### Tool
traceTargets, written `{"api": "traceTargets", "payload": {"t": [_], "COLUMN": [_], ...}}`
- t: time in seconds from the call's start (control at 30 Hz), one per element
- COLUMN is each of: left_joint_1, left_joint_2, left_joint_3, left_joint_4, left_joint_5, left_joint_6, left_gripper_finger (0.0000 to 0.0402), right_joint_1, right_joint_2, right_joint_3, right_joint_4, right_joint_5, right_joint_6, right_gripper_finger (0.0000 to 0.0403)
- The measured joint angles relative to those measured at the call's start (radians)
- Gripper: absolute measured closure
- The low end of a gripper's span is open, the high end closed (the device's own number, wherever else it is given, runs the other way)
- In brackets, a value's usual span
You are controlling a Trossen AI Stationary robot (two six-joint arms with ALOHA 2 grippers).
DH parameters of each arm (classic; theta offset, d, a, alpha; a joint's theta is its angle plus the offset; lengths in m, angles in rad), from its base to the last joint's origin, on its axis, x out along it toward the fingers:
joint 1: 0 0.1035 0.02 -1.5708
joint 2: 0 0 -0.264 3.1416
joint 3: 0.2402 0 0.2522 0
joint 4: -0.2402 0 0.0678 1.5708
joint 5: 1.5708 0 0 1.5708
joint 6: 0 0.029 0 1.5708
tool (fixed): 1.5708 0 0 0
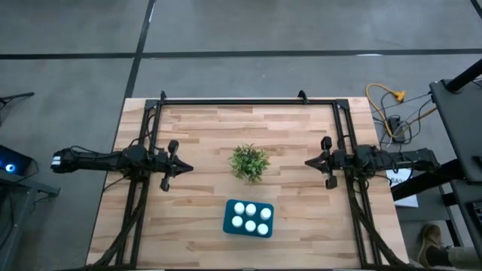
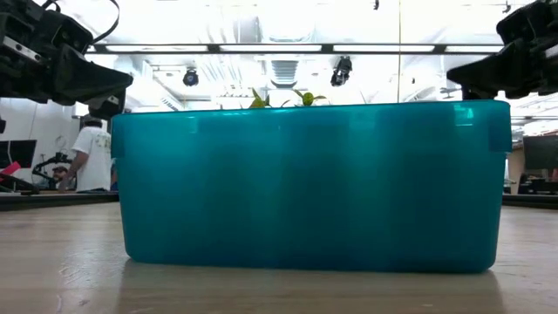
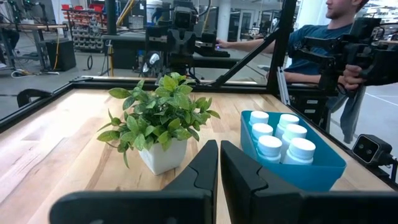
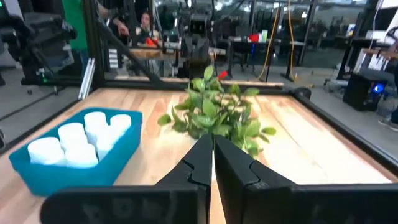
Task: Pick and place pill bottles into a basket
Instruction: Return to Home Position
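Two hazards apply from this position, both judged from the layout. First, the left pincer [image 1: 187, 168] and the right pincer [image 1: 308, 162] point toward each other across the desk [image 1: 203, 128], with the potted plant [image 1: 249, 162] almost directly ahead of each set of fingertips. Any forward drift during retraction could strike the foliage or tip the pot. Second, the basket [image 1: 228, 220] looks light and sits free on the desk. A low sweep by either arm could push it or upset its load, so each arm should draw back along its own axis, away from the centre. Both pincers hang above the desk with their fingers brought together on nothing. The basket lies forward of both pincers and off to one side of each, well apart from both and near the plant but not touching it. It holds six pill bottles [image 1: 250, 225], upright with caps uppermost, packed close in two rows of three. No bottle is visible on the bare desk around either pincer, so the placing work appears complete. In the low view the basket wall hides the bottles, and only the plant's leaf tips show above its rim. The plant's white pot is the only other container and holds nothing but the plant.
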Motion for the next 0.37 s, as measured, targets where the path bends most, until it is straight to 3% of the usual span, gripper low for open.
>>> {"api": "traceTargets", "payload": {"t": [0.37], "left_joint_1": [0.0], "left_joint_2": [0.0], "left_joint_3": [0.0], "left_joint_4": [0.0], "left_joint_5": [0.0], "left_joint_6": [0.001], "left_gripper_finger": [0.0402], "right_joint_1": [0.0], "right_joint_2": [-0.002], "right_joint_3": [0.0], "right_joint_4": [-0.01], "right_joint_5": [-0.008], "right_joint_6": [0.084], "right_gripper_finger": [0.0394]}}
